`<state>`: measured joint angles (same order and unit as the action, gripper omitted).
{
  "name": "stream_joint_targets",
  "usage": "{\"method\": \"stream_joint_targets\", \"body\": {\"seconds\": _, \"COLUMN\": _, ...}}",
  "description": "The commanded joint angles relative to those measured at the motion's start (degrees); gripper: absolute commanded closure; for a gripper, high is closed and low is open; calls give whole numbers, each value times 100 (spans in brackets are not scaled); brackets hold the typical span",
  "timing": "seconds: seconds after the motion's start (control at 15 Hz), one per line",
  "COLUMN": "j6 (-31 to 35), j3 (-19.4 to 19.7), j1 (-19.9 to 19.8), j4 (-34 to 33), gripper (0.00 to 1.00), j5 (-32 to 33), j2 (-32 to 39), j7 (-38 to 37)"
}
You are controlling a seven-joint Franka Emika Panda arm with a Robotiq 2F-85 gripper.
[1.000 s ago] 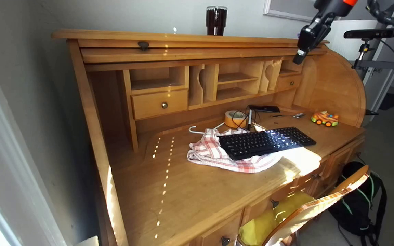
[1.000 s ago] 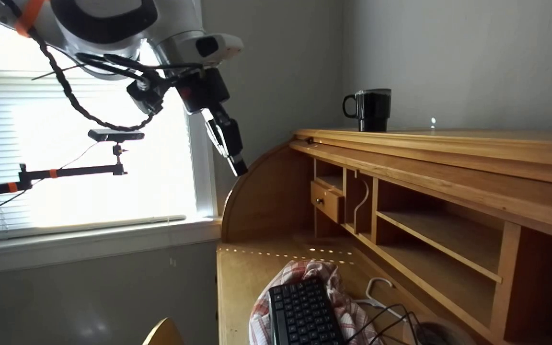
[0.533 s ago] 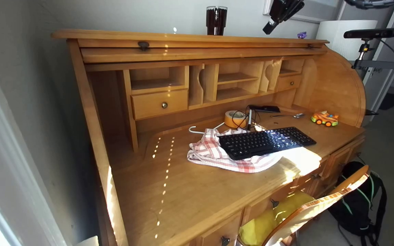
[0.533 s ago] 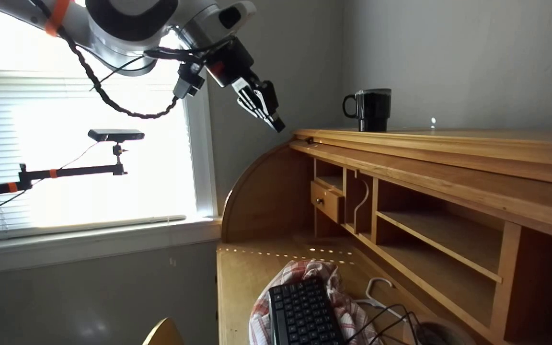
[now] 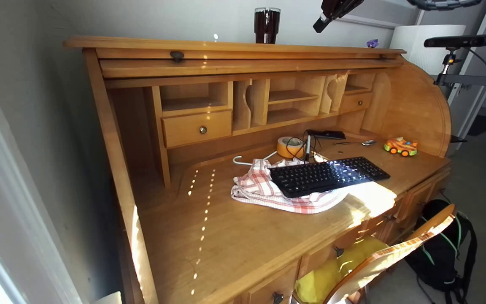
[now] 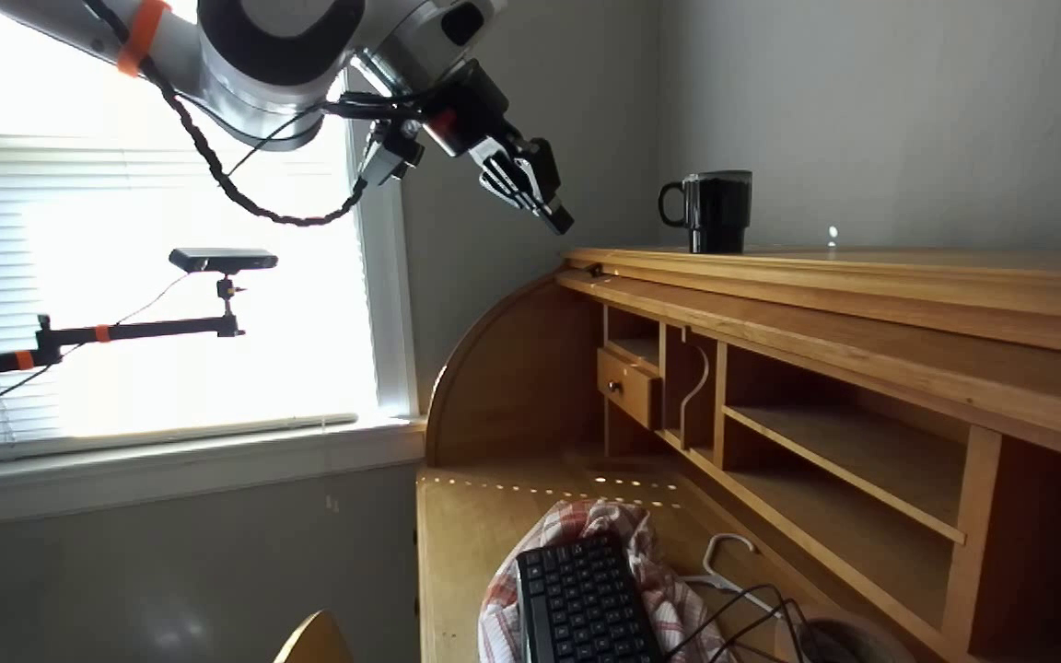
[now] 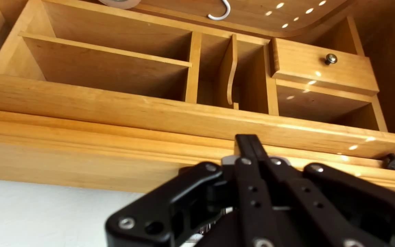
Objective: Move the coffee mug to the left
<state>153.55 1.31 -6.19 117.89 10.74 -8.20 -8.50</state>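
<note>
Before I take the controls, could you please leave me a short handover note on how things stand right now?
Gripper: shut and empty, hanging in the air, apart from the mug in both exterior views.
Coffee mug: upright on the desk's top, its handle on the gripper's side in an exterior view.
Done: no grasp or lift yet.
Left: probably open, close in, grip the mug, move it left, release.

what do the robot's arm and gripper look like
In an exterior view, the arm has a rounded, pale greyish shell with a curved black panel, an orange band and a braided black cable. The gripper is black, with slim, blunt-tipped jaws and a small reddish patch near its base. The wrist view shows linkage bars with silvery screw heads.
</note>
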Motion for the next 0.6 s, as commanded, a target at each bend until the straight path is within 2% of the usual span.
{"method": "stream_joint_targets", "body": {"seconds": 0.0, "j6": 273, "j3": 37, "j1": 24, "j4": -75, "gripper": 100, "j5": -28, "j2": 11, "j7": -4}}
{"method": "stream_joint_targets", "body": {"seconds": 0.53, "j6": 805, "j3": -25, "j1": -128, "j4": -543, "gripper": 100, "j5": 391, "j2": 423, "j7": -321}}
